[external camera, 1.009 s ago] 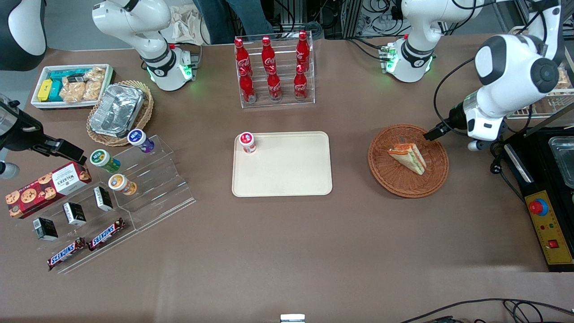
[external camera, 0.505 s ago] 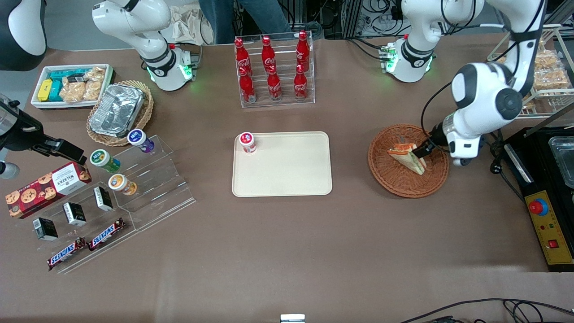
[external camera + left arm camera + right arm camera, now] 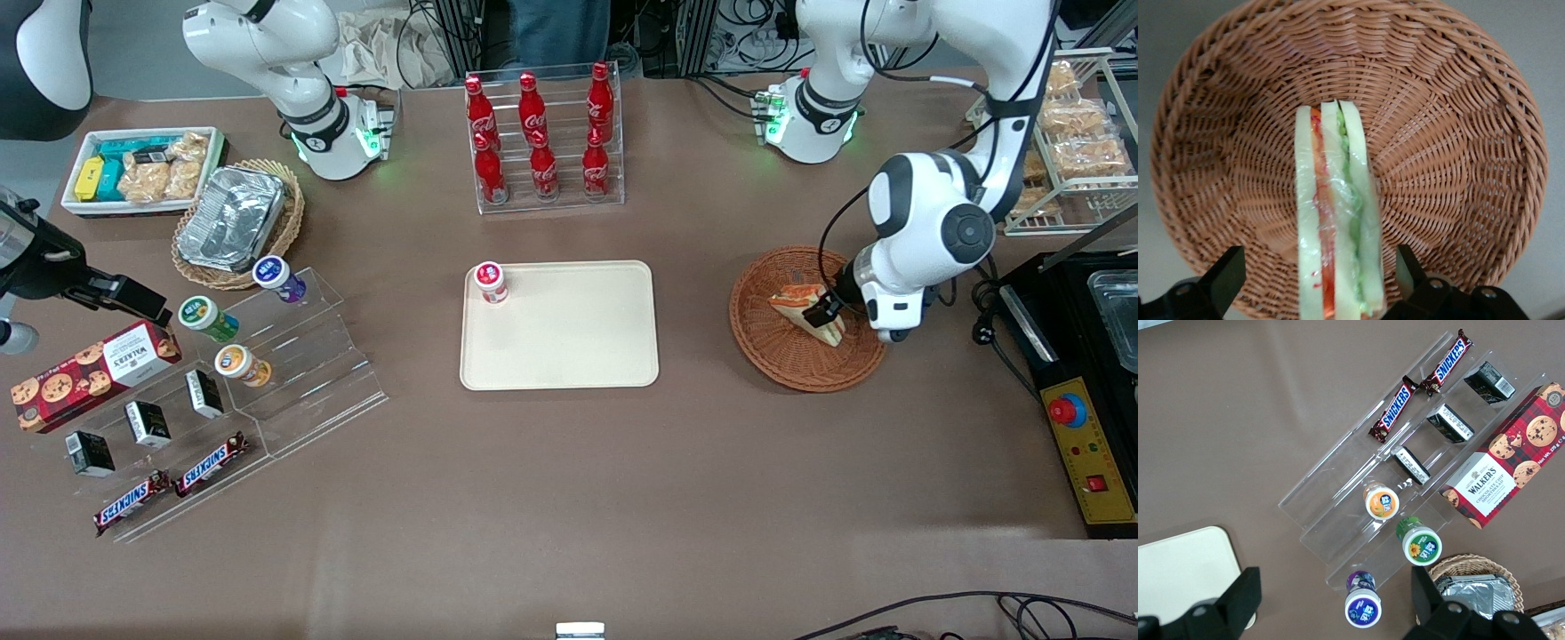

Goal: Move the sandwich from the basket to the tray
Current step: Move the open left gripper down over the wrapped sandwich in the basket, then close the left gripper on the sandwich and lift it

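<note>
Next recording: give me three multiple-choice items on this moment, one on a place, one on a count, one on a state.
1. Where is the triangular wedge sandwich?
A. in the round reddish-brown wicker basket
B. on the cream rectangular tray
C. on the bare table

2. How many red bottles stand in the clear rack?
A. four
B. six
C. eight

3. The left arm's pincer is:
A. open, straddling the sandwich
B. shut on it
C. above the tray

Answers: 1 A, wicker surrounds it; 2 B, two rows of three; 3 A, gaps show beside both fingers.
</note>
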Robot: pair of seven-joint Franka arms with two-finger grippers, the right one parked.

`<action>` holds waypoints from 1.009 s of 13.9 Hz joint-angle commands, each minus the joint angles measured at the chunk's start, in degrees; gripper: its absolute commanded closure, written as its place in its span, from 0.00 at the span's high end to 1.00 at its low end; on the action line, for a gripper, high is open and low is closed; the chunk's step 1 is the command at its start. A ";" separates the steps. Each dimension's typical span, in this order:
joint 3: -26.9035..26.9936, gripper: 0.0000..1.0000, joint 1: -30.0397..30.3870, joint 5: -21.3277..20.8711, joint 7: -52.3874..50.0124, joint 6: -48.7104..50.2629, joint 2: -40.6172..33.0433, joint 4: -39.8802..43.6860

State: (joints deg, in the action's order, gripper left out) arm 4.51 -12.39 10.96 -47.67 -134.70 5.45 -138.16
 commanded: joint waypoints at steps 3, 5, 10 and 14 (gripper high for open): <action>0.24 0.61 -1.14 -0.06 -2.34 -2.41 0.00 -0.97; 0.32 0.18 -1.05 -0.06 -2.08 -1.88 -0.53 -0.54; 0.94 0.00 -0.62 -0.23 -1.37 10.11 -4.13 5.59; 3.92 0.00 -0.70 -2.33 2.13 32.71 -3.61 24.30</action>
State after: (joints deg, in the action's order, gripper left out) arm 6.61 -12.85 10.32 -47.72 -111.04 1.12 -122.84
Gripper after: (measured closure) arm 0.784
